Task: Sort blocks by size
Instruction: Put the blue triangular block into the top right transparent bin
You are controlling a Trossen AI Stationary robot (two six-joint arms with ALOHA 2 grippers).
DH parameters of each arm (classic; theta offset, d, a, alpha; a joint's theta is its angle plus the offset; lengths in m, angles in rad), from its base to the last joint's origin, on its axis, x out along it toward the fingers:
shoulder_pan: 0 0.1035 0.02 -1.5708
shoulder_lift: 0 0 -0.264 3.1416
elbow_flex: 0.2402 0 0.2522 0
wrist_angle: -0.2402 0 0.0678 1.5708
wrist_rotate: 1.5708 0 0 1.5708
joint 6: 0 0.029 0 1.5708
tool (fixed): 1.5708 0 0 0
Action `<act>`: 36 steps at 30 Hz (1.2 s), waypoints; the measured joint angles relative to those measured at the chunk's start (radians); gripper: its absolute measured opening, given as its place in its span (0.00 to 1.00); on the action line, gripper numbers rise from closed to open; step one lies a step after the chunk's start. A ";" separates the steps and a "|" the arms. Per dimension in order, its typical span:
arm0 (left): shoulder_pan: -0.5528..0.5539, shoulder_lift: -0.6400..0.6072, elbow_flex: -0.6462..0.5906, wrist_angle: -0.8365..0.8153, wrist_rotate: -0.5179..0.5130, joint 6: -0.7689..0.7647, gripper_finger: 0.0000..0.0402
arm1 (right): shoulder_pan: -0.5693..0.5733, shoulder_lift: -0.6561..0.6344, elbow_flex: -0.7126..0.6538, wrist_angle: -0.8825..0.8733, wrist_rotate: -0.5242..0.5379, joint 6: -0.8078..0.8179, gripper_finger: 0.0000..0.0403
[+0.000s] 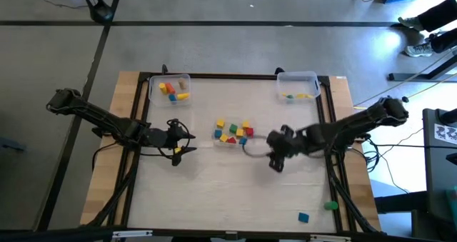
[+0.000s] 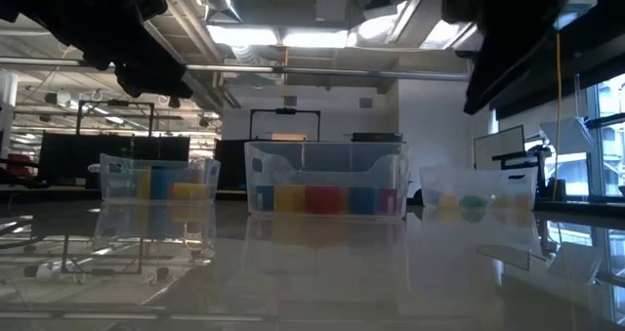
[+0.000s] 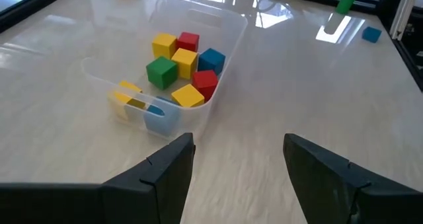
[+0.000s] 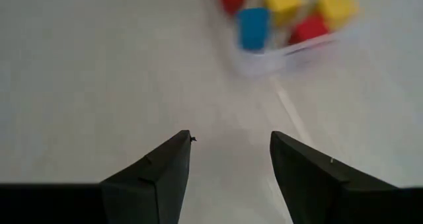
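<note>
Near the middle of the table (image 1: 214,192), the left gripper (image 1: 178,140) hangs with its 2 fingers (image 3: 165,174) spread wide and nothing between them. The right gripper (image 1: 275,155) is on the other side of the centre, also with its fingers (image 4: 155,171) apart and empty above the bare tabletop.

Between the 2 grippers stands a clear middle bin (image 1: 232,143). It holds the main group of blocks (image 1: 233,131), all loose and close together. In the left wrist view I can count in it 3 yellow cubes, 2 red cubes (image 3: 189,40), 1 green cube (image 3: 161,72) and 1 blue cube (image 3: 211,59); more pale shapes at the near wall of this bin are seen through the plastic and I cannot tell what they are.

At the far left corner of the table is a second clear bin (image 1: 170,80) with a few blocks inside, yellow, orange and blue. At the far right corner is a third clear bin (image 1: 298,76), and in it lie some small yellow pieces and a green one.

Well apart from all 3 bins, near the front right corner of the table, 1 blue block (image 1: 303,217) and 1 green block (image 1: 330,206) lie on the surface, near each other but not touching.
</note>
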 joint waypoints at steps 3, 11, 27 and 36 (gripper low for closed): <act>0.000 0.000 0.000 0.000 0.000 -0.009 0.55 | 0.087 0.037 0.000 0.070 0.008 -0.008 0.51; 0.000 0.000 0.000 0.002 -0.002 -0.038 0.55 | 0.286 0.126 0.021 0.146 -0.010 0.119 0.51; 0.000 0.000 0.000 0.030 -0.005 -0.056 0.55 | 0.575 0.150 0.123 0.081 0.014 0.642 0.51; 0.000 0.000 0.000 0.058 -0.014 -0.037 0.55 | 0.639 0.255 0.123 -0.074 -0.088 0.766 0.51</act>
